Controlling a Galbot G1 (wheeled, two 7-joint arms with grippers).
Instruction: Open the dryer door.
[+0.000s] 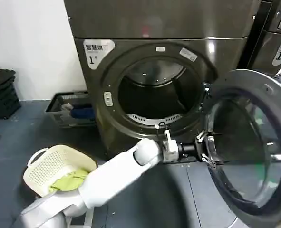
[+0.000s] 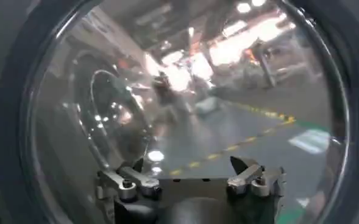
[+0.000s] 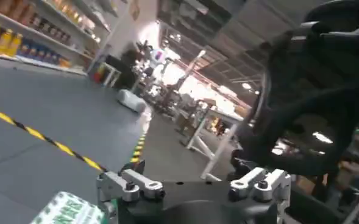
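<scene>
The dryer door [image 1: 247, 78], a chrome ring around dark glass, stands swung wide to the right of the grey-brown machine with the "1" label [image 1: 96, 51]. The drum opening [image 1: 154, 92] is exposed. My left arm reaches from the lower left, and my left gripper [image 1: 208, 148] sits at the door's inner rim near its hinge side. In the left wrist view the door glass [image 2: 185, 79] is very close in front of the left gripper [image 2: 188, 163], which is open and holds nothing. My right gripper [image 3: 188, 167] is open and empty, facing the room.
A cream laundry basket [image 1: 40, 164] with a green cloth [image 1: 69, 180] sits on the floor at the lower left. A grey crate [image 1: 59, 111] lies beside the machine, black crates [image 1: 1, 92] by the wall. A neighbouring machine [image 1: 273, 42] stands at the right.
</scene>
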